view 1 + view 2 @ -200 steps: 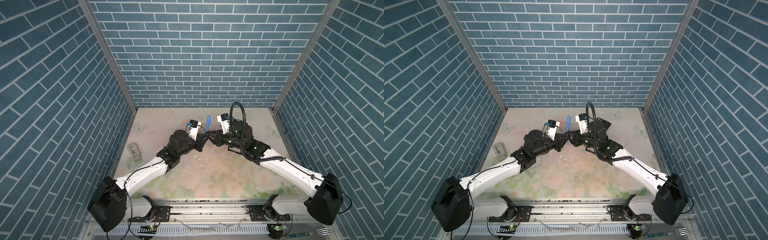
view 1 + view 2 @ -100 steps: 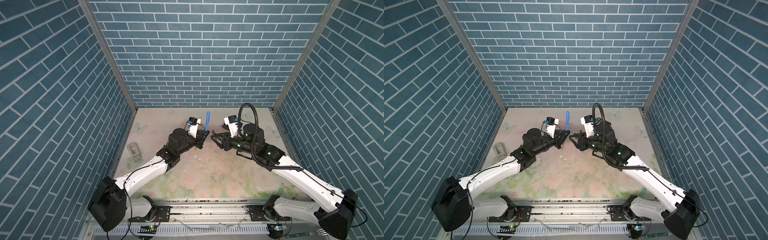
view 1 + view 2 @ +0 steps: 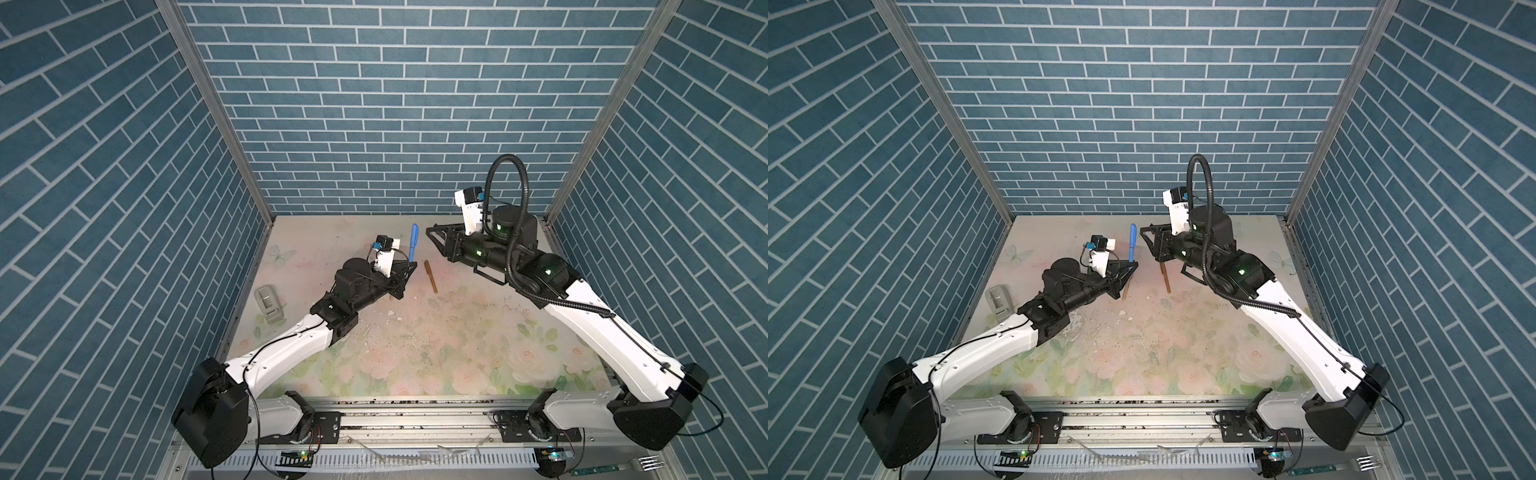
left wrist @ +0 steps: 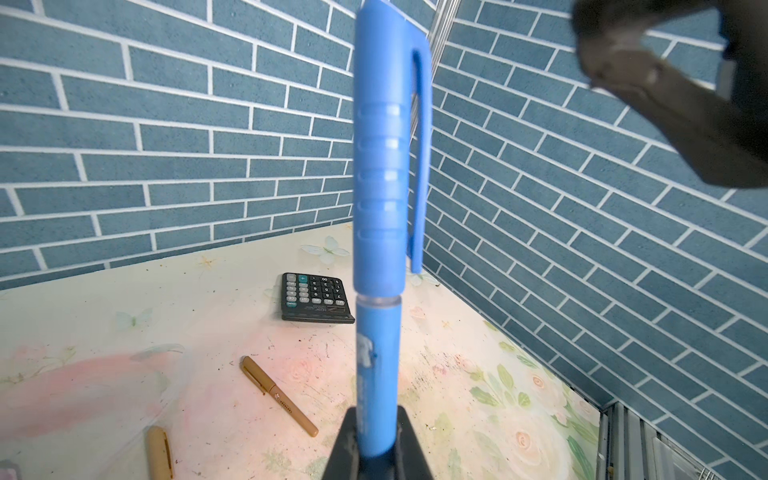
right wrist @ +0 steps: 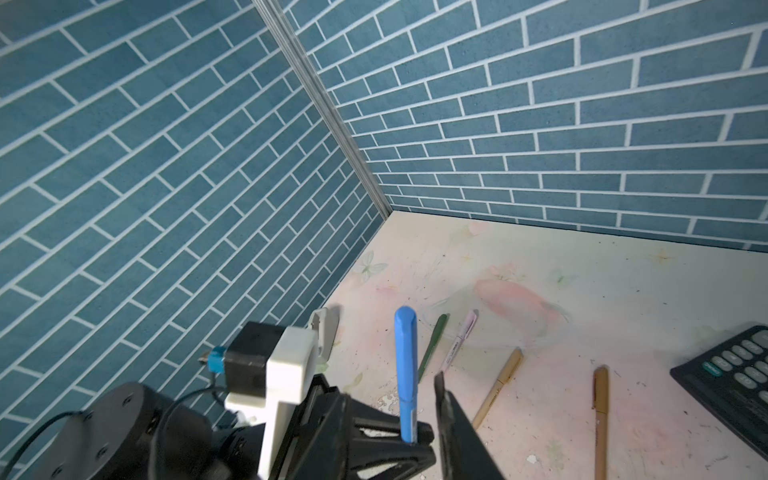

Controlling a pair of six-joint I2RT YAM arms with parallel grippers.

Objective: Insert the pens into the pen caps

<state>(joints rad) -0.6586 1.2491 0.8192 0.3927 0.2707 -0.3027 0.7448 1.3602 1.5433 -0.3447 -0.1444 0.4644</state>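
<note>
Where the left jaws clamp shut on its lower barrel, the blue pen [image 3: 413, 245] stands upright, lifted clear of the tabletop [image 3: 415, 357]. Its blue cap [image 4: 382, 145] sits on the upper end, clip running down one side, and a thin clear ring shows between the cap's edge and the barrel. Level with that capped end and near it, without touching, the right jaws hang partly open with nothing between them; in the left wrist view one of their fingers [image 4: 727, 145] shows only as a dark blur. On the tabletop below the gap between the two sets of jaws lies the brown pen [image 3: 430, 276], flat and untouched. Just beneath the left jaws, a tan pen [image 3: 1125, 289] lies half hidden in a top view. Past the left jaws, on the side away from the right jaws, a green pen [image 5: 432, 347] and a pink-white pen [image 5: 459, 338] lie side by side. Farther out, on the right jaws' side, a black calculator [image 4: 316, 297] lies flat near the wall. Behind the left jaws, beside that arm, a grey block [image 3: 269, 304] sits at the tabletop's edge.
</note>
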